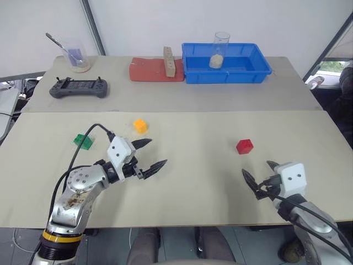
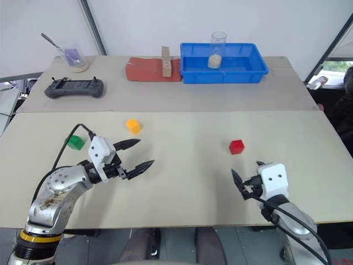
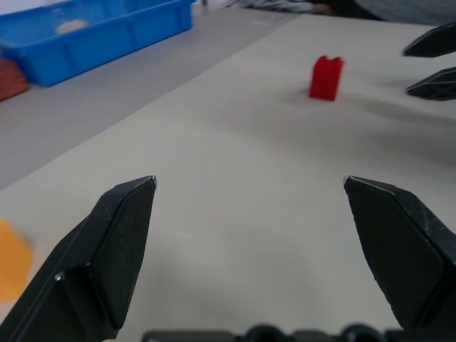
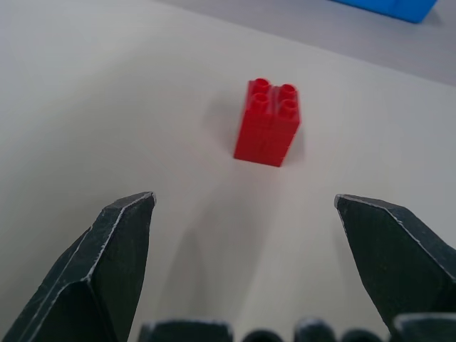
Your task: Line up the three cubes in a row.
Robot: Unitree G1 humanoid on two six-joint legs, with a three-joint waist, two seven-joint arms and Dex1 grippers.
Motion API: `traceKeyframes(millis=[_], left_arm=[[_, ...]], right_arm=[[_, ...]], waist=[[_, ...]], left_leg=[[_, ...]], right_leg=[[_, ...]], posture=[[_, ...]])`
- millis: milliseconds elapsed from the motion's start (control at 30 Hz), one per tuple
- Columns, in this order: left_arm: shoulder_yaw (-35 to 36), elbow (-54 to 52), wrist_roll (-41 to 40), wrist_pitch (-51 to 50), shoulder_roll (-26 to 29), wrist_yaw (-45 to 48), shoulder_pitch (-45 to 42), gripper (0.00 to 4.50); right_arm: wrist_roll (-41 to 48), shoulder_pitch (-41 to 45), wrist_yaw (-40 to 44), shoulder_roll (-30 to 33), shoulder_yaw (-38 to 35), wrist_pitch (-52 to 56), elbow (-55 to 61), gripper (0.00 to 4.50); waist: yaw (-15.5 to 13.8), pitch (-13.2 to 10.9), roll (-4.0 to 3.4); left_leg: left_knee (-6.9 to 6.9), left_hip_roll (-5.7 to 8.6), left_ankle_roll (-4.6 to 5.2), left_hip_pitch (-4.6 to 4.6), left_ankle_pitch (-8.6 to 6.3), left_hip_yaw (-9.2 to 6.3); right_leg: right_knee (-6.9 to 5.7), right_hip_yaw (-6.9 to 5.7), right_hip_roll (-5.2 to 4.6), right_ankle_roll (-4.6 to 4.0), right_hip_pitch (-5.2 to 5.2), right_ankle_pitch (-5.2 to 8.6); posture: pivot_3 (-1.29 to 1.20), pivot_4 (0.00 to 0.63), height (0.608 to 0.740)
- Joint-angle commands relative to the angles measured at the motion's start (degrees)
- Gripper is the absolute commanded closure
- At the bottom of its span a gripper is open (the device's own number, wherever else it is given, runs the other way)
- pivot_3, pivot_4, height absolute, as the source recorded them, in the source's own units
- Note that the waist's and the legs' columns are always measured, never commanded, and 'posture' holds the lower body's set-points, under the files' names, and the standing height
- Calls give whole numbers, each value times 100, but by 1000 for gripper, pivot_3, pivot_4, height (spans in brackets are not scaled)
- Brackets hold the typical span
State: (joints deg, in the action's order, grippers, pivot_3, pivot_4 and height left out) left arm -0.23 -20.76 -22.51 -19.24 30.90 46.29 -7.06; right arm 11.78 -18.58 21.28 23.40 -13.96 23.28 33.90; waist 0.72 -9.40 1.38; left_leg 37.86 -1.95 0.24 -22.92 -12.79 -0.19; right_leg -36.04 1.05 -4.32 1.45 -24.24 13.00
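Three small studded cubes lie apart on the near table. The green cube (image 1: 84,141) sits at the left, the yellow-orange cube (image 1: 140,126) a little right and farther back, and the red cube (image 1: 244,146) at the right. My left gripper (image 1: 150,154) hovers open, pointing right, just in front of the yellow-orange cube and right of the green one, holding nothing. My right gripper (image 1: 258,175) stands open and empty, a short way in front of the red cube (image 4: 268,122), which lies ahead between its fingers. The red cube (image 3: 325,77) also lies far ahead of the left fingers.
On the far table stand a blue bin (image 1: 226,62) holding a clear cup (image 1: 219,49), a red mat (image 1: 155,70) with a tall wooden block (image 1: 169,61), a black game controller (image 1: 79,88) and a beaker (image 1: 75,56) with a spoon. A seam separates the two tables.
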Motion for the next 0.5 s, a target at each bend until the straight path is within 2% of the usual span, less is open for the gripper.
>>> traceKeyframes(millis=[33, 500], left_arm=[[-82, -169, -163, -8, -11, 132, -299, 0], [-327, -94, -324, -50, -169, 324, -939, 0]], right_arm=[[56, 15, -62, -43, -220, -207, 151, 36], [44, 307, -434, -204, -346, -1, -146, 36]], waist=[[-1, 0, 0], [6, 0, 0]], left_leg=[[0, -1, 0, 1, 0, 0], [0, 2, 1, 2, 1, 2]], right_leg=[[0, 0, 2, 1, 0, -1], [0, 9, 4, 3, 3, -2]], posture=[[0, 150, 740], [0, 150, 740]])
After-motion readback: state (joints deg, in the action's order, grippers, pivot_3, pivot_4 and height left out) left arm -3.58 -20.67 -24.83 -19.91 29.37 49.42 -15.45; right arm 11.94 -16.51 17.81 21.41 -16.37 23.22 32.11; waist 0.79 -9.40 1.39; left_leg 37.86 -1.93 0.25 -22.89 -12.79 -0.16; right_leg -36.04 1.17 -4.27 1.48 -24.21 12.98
